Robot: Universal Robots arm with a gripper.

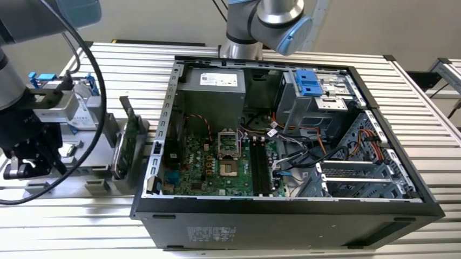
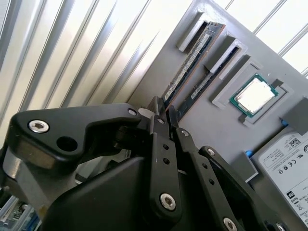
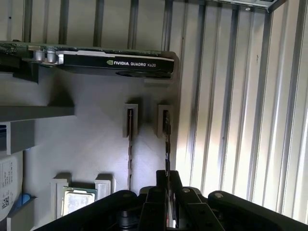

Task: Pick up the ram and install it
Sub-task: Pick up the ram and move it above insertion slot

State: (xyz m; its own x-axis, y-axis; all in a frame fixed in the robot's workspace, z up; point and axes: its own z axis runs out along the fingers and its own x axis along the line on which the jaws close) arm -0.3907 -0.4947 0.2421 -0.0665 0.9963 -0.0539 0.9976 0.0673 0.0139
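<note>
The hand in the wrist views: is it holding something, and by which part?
The hand appears closed on the ram, near the middle of the stick, which stands edge-up on the tray.

Dark ram (image 2: 195, 60) (pale label strip)

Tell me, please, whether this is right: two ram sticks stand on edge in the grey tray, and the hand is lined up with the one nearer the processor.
Not quite: the first wrist view shows the hand lined up with the ram stick nearer the edge of the grey tray, not the other stick nearer the processor. Two sticks do stand on edge.
</note>
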